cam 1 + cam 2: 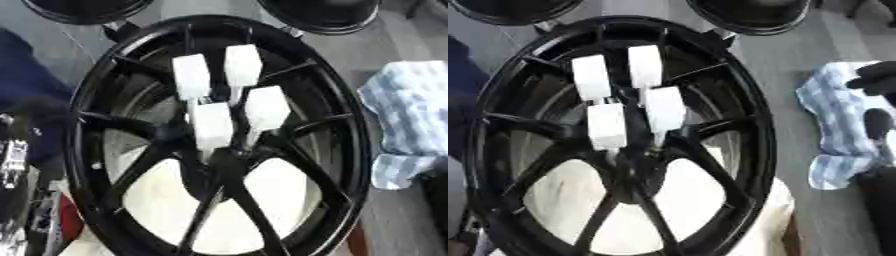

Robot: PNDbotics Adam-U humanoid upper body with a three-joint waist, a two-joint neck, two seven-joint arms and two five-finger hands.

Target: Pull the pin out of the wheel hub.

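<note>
A large black spoked wheel hub (87,130) fills both views and lies flat on a pale surface. Several white block-shaped pins (213,125) stand clustered at its centre, two at the back (645,65) and two nearer (606,125), each with a thin stem going down into the hub. No hand touches them. Dark parts of my right hand (877,77) show at the right edge over a cloth, well away from the pins. A black and silver part of my left hand (13,155) shows at the left edge, outside the rim.
A blue and white checked cloth (407,115) lies to the right of the wheel. Two more black rims (83,10) (750,15) sit at the far edge. Something dark blue (26,75) lies at the left.
</note>
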